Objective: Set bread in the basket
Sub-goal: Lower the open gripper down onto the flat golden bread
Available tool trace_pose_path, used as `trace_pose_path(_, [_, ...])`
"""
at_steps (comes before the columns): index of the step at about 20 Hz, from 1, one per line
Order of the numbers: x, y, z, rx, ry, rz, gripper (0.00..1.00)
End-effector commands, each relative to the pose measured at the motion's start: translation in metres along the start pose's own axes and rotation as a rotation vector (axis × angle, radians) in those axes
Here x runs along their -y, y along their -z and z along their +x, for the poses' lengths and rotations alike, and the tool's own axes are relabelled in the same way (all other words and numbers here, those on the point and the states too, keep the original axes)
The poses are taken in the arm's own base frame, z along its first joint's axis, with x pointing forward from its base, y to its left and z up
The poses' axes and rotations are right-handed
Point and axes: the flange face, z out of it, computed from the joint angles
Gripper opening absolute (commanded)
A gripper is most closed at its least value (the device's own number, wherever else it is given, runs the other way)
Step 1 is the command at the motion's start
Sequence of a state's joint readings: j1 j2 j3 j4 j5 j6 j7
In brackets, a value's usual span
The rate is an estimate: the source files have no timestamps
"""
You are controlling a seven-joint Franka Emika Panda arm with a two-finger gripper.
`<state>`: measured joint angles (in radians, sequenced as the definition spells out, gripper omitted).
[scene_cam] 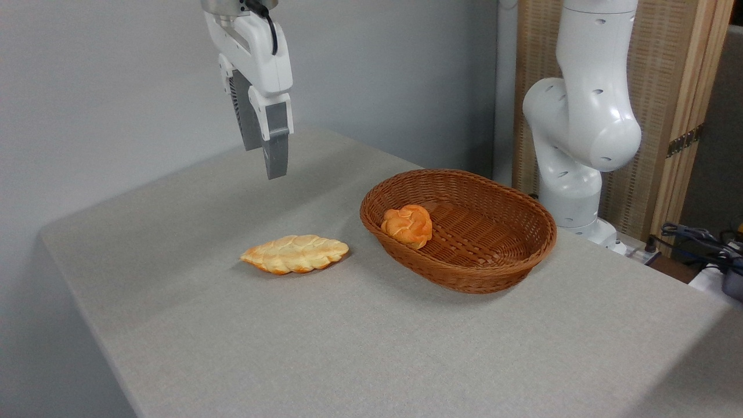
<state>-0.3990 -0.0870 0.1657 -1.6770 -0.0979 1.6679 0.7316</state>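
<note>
The gripper (265, 152) hangs well above the grey surface (371, 348), its jaws fully open and holding nothing. The bread (295, 253) lies flat on the surface below it and slightly to the right, left of the basket (493, 278) and not touching it. A small orange bun (407, 225) rests inside the basket against its left wall.

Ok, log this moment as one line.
gripper: raised, empty | bread: on table, left of basket | bun: in basket | bread: not yet grasped
</note>
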Motion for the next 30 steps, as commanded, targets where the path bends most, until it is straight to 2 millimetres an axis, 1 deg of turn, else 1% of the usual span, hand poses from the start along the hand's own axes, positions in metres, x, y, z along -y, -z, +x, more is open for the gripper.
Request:
trace_pose_path(1, [0.003, 0.001, -0.009, 0.025, 0.026, -0.029, 1.00])
trace_pose_path(5, [0.009, 0.002, -0.015, 0.030, 0.046, -0.022, 1.00])
trace_pose_path(15, [0.009, 0.002, -0.015, 0.030, 0.045, -0.019, 1.00])
trace_pose_path(20, [0.006, -0.002, -0.019, 0.063, 0.046, -0.040, 1.00])
trace_pose_path(21, [0.007, -0.007, -0.019, 0.070, 0.045, -0.041, 1.00])
trace_pose_path(24, [0.011, -0.036, -0.026, 0.108, 0.023, -0.054, 1.00])
trace_pose_path(26, [0.014, -0.051, -0.028, 0.116, 0.019, -0.038, 1.00])
trace_pose_path(29, [0.018, -0.082, -0.030, 0.101, 0.014, -0.024, 1.00])
trace_pose_path(30, [0.014, -0.092, -0.028, 0.101, -0.027, -0.025, 1.00])
